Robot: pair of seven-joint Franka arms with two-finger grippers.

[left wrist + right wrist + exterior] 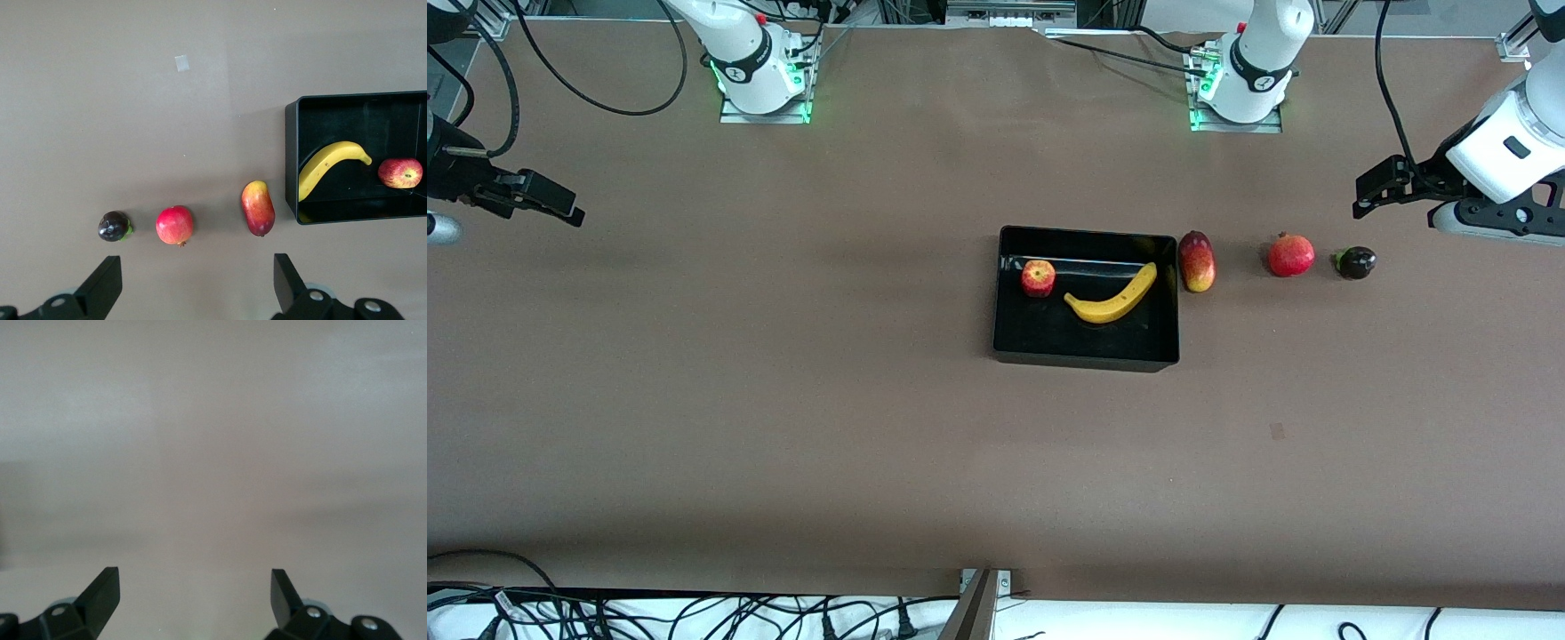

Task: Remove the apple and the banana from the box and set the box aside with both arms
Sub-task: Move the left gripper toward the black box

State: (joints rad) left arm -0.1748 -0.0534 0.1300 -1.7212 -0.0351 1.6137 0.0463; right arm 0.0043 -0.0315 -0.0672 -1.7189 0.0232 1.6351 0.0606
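The black box (1085, 354) sits on the table, nearer the left arm's end. The red apple (1038, 277) and the yellow banana (1113, 298) lie inside it, apart; the left wrist view shows the box (291, 160), banana (327, 167) and apple (400, 173) too. My left gripper (1371, 194) is open and empty, up over the table's left-arm end, above bare table beside the loose fruits. My right gripper (551, 203) is open and empty over the right-arm end; its wrist view (195, 593) shows only bare table.
Three loose fruits lie in a row beside the box toward the left arm's end: a red-yellow mango (1197, 260), a red pomegranate (1291, 255) and a dark purple fruit (1356, 262). A small tape mark (1278, 431) is on the brown table.
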